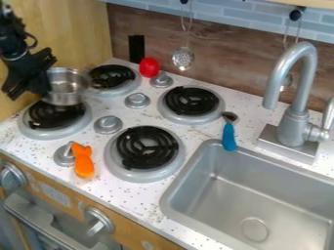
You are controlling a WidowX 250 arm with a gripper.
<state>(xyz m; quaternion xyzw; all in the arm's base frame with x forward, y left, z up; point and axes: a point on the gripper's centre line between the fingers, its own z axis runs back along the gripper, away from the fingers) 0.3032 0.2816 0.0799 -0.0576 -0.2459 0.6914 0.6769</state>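
Observation:
At the upper left, the black gripper (29,80) hangs over the stove's left edge, right against the left side of a small metal pot (66,88). The gripper covers part of the pot's left side. The pot is upright at the back edge of the front-left burner (55,117), with its handle pointing right toward the back-left burner (112,75). Whether its base rests on the burner or is raised I cannot tell.
An orange toy (83,163) lies by the front knob. A red object (149,67) stands near the back wall. A blue-handled utensil (228,136) lies between the burners and sink (219,178). The faucet (297,105) rises behind the sink; a ladle (183,58) hangs on the wall.

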